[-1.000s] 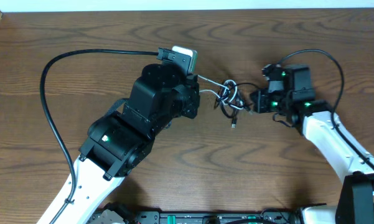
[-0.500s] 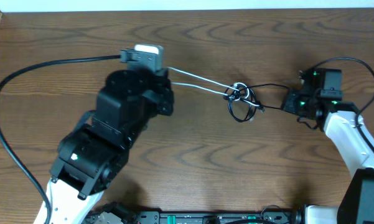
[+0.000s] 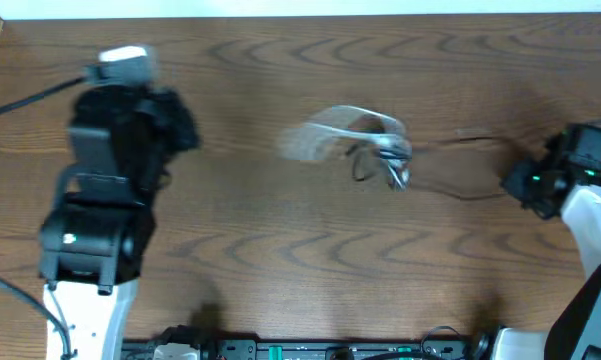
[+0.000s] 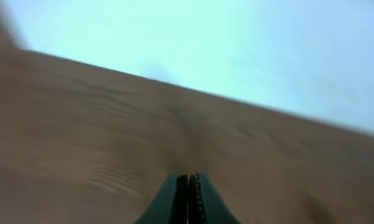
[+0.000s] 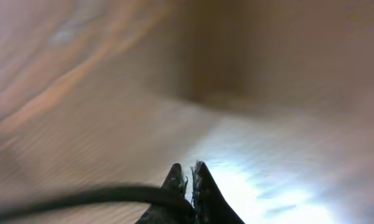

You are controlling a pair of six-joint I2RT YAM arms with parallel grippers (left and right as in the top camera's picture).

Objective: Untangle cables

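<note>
Both arms swung outward since a second ago: black-cased left arm (image 3: 105,190) now at the left of the brown wood-grain counter (image 3: 280,260), white-shelled right arm (image 3: 592,215) at its right edge. Left fingers (image 4: 180,185) pressed together, nothing seen between them. Right fingers (image 5: 179,175) pinched on a thin black cable (image 5: 99,193) running off left. Mid-counter, well apart from both arms: knotted bundle of thin black and white cables (image 3: 385,155), white loop (image 3: 325,135) motion-blurred on its left, faint black strands trailing right.
</note>
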